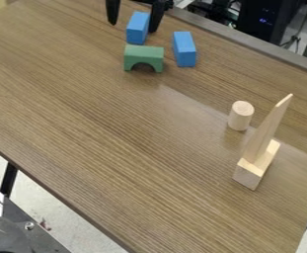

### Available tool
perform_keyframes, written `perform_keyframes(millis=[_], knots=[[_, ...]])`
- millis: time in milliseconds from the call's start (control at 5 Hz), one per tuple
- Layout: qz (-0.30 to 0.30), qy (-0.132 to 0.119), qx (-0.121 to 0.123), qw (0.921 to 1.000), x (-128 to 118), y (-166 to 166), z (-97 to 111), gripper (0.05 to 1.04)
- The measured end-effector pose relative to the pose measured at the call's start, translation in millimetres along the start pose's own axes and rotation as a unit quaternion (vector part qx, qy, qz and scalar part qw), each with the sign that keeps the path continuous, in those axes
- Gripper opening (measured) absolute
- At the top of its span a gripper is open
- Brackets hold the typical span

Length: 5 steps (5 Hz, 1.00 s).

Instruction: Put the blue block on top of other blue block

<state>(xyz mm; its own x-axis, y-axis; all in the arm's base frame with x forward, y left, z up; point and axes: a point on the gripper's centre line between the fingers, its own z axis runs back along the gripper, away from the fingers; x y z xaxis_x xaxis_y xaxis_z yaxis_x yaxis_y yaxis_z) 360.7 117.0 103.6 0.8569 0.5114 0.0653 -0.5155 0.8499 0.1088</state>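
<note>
Fingers (113, 11) spread apart, black gripper (134, 27) hanging tips-down at top edge of view, one blue block (137, 27) between the two, second blue block (184, 49) to the right on wooden table (109, 143), green arch block (143, 54) nearby, wooden cylinder (241, 116) nearer the camera, pale pointed piece (268, 131) leaning upright in notched wooden block (249, 174)

The black end effector (133, 28) hangs at the far edge of the scene, a little left of the middle. Its two fingers (113, 11) stand spread, with a wide gap between them, and both point down. Each is dark and slim and narrows to a rounded tip. The one on the left of the scene hangs close to upright; the one on the right slants, its tip leaning left and reaching slightly nearer. Their upper ends run past the far edge.
</note>
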Motion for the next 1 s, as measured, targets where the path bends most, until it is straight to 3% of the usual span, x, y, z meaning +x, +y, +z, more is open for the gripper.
perform_keyframes(millis=[200,600,1000], knots=[[-0.003,0.022,0.005,0.9997,-4,-2,-16,1.0],[0.005,0.012,-0.039,0.9991,27,-9,-16,1.0],[0.008,-0.008,-0.046,0.9989,69,-8,-20,1.0]])
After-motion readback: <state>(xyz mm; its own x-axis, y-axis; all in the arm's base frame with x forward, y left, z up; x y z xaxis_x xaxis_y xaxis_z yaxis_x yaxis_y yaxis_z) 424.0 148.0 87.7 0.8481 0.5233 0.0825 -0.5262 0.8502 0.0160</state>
